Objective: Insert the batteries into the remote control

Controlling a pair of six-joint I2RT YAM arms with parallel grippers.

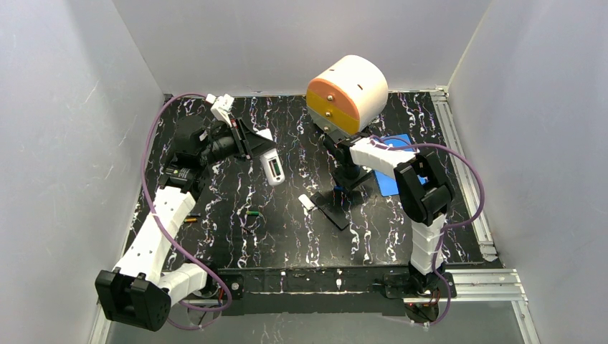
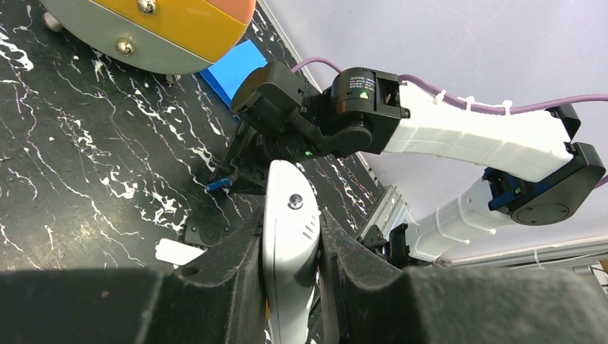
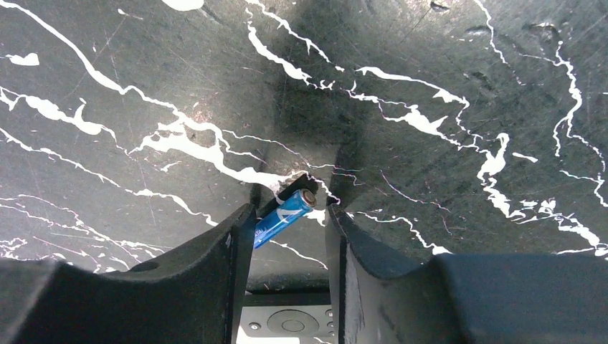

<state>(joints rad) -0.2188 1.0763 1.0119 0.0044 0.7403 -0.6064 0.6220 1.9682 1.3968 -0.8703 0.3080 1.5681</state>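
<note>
Though tilted, battery point(image 3: 285, 215) between right claw point(image 3: 290, 209).

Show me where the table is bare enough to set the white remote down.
Bare: the near strip of table between the black remote and the front edge, and the far strip between the held white remote and the drawer box. Crowded: the centre, around the right gripper, blue battery and white cover; a green battery lies to its left.
</note>
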